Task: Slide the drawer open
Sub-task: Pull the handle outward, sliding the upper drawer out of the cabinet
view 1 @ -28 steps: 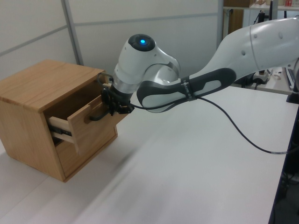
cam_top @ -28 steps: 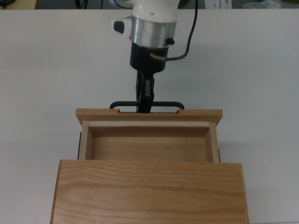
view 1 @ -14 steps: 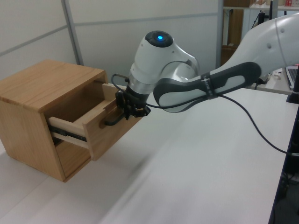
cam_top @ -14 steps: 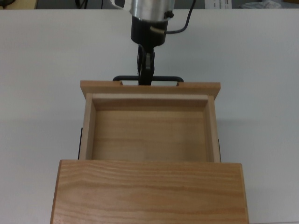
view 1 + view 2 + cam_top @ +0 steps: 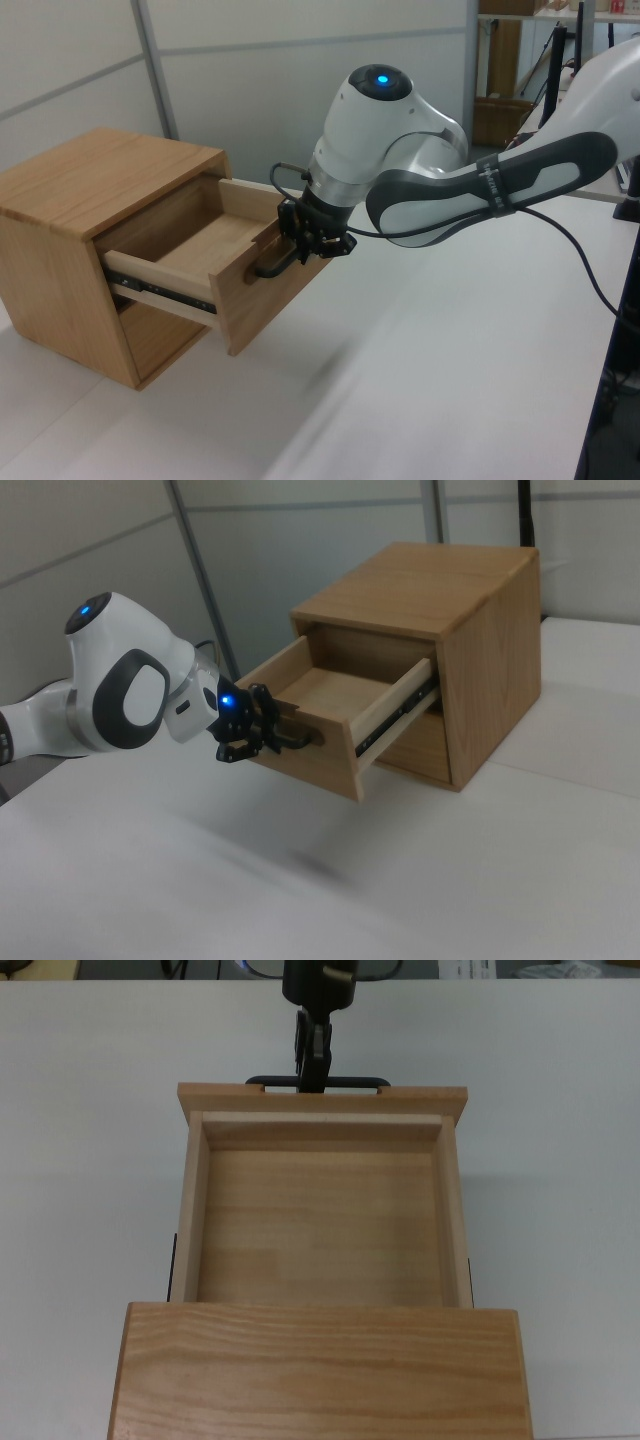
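1. Drawer (image 5: 320, 1220) drawn far out of the wooden casing (image 5: 320, 1370), front panel toward the top view's upper edge, long axis running out of the casing's mouth.
2. Held by the gripper (image 5: 313, 1065) — fingers pinched narrow on the black bar handle (image 5: 350, 1081) at mid-span; white arm (image 5: 400, 160) reaching in from beyond the front panel.
3. Set on a white table (image 5: 90, 1160); black slide rail (image 5: 395, 720) showing along the drawer's side.
4. Light wood — thin side walls, wider front panel, bare floor inside.
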Controlling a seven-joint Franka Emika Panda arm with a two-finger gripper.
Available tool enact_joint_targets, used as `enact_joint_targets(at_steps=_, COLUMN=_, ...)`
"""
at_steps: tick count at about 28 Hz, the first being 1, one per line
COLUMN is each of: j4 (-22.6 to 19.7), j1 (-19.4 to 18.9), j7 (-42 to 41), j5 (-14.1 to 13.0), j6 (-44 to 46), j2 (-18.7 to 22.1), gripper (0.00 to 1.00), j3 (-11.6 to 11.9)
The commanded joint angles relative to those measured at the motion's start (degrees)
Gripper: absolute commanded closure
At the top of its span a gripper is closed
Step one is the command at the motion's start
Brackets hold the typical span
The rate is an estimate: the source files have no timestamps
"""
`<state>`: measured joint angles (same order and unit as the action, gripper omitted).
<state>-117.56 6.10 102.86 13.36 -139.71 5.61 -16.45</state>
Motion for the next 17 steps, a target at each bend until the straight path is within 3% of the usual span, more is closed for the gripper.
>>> enact_joint_targets(at_steps=1, j4=-1.97, j1=-0.65, j7=-3.9, j5=-2.28, j6=3.65, j2=5.03, gripper=1.0, j3=0.1)
enact_joint_targets(at_steps=13, j4=-4.35, j1=-3.2, j7=-3.9, j5=-3.16, j6=4.44, j2=7.31, gripper=0.98, j3=0.81)
enact_joint_targets(at_steps=16, j4=-4.17, j1=-3.2, j7=-3.98, j5=-4.13, j6=4.44, j2=7.14, gripper=0.63, j3=0.98)
enact_joint_targets(at_steps=17, j4=-4.08, j1=-3.12, j7=-4.07, j5=-4.22, j6=4.44, j2=7.14, gripper=0.36, j3=1.16)
